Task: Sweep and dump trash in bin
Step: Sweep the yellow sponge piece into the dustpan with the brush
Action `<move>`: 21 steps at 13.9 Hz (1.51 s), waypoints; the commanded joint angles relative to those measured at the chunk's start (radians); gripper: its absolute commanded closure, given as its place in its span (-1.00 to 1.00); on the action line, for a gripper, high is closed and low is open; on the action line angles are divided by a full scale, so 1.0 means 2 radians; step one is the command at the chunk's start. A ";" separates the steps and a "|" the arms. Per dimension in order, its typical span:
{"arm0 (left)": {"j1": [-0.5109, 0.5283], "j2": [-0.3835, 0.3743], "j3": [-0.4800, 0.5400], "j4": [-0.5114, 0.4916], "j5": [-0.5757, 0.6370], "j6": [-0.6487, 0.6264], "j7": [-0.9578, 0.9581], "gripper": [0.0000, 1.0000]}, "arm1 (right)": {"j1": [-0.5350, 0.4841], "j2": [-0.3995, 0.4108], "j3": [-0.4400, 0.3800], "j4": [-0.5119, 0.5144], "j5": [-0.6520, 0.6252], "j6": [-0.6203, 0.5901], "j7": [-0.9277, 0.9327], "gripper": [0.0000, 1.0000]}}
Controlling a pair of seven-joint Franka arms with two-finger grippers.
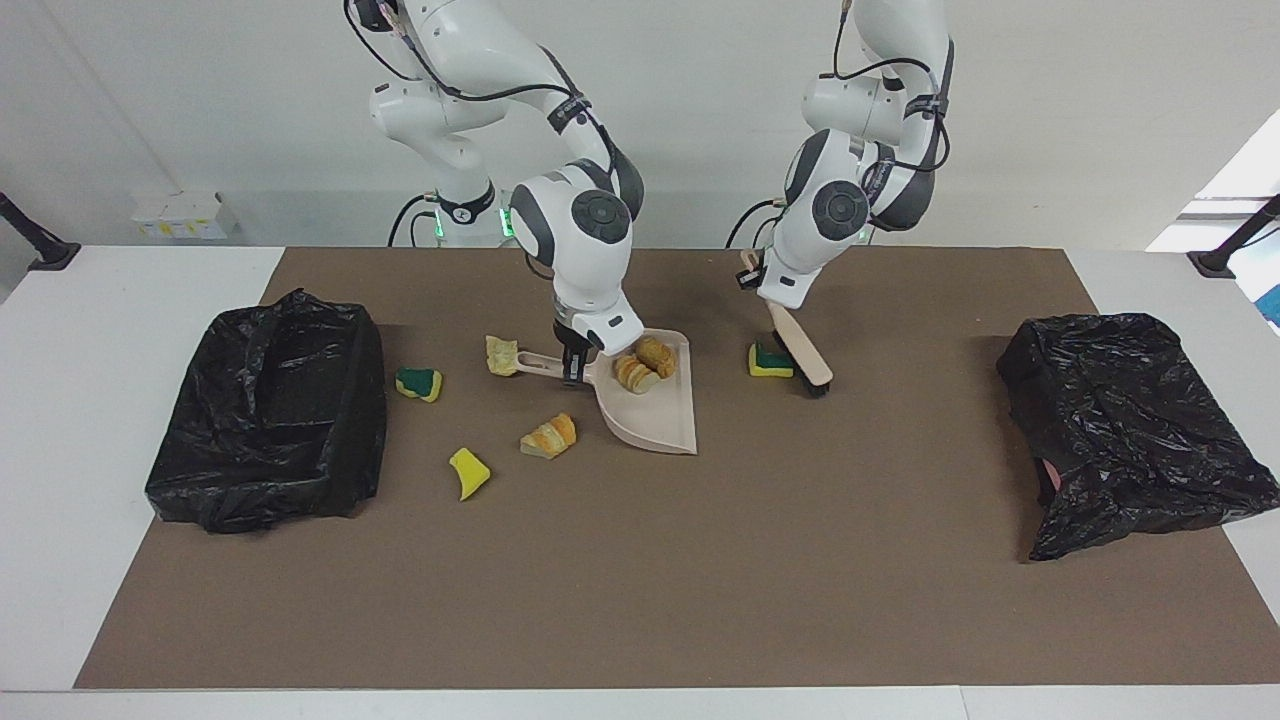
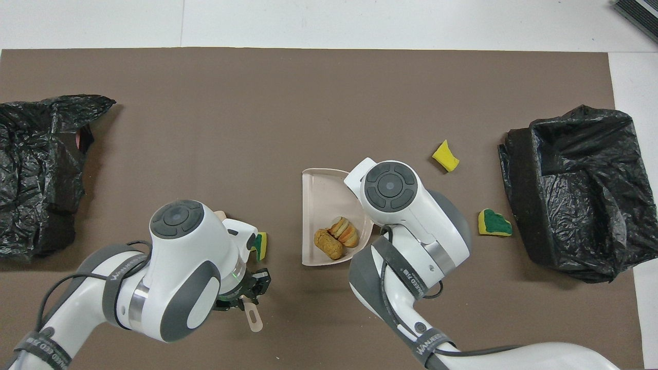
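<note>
**Brown mat, two bins, dustpan half loaded**

Brown mat [image 1: 640,560] across white table. Centre frame: beige dustpan [image 1: 655,410] with two bread-like chunks [image 1: 645,366] inside; right gripper [image 1: 572,370] pinching its handle. Right of centre: left gripper [image 1: 752,275] clamped on tilted brush [image 1: 803,351], bristles just beside yellow-green sponge [image 1: 768,362]. Left of pan, loose on mat: bread chunk [image 1: 549,437], yellow scrap [image 1: 468,472], green-topped sponge [image 1: 418,383], pale piece [image 1: 500,355] by handle. Black-lined bin [image 1: 270,410] at left edge, another [image 1: 1130,430] at right; insides dark, nothing discernible.

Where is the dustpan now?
The dustpan lies mid-table, its handle held by the right gripper, with bread pieces in it.
</note>
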 commanded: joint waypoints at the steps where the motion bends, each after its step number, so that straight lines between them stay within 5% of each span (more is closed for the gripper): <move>1: -0.025 0.012 0.003 0.003 -0.047 0.051 0.007 1.00 | -0.005 -0.010 0.003 -0.013 -0.005 0.025 -0.034 1.00; 8: -0.089 0.034 0.003 0.044 -0.116 0.106 0.085 1.00 | -0.005 -0.009 0.003 -0.013 -0.005 0.025 -0.039 1.00; 21: -0.014 0.034 0.008 0.033 -0.024 0.076 0.084 1.00 | -0.011 -0.006 0.003 -0.006 0.002 0.028 -0.036 1.00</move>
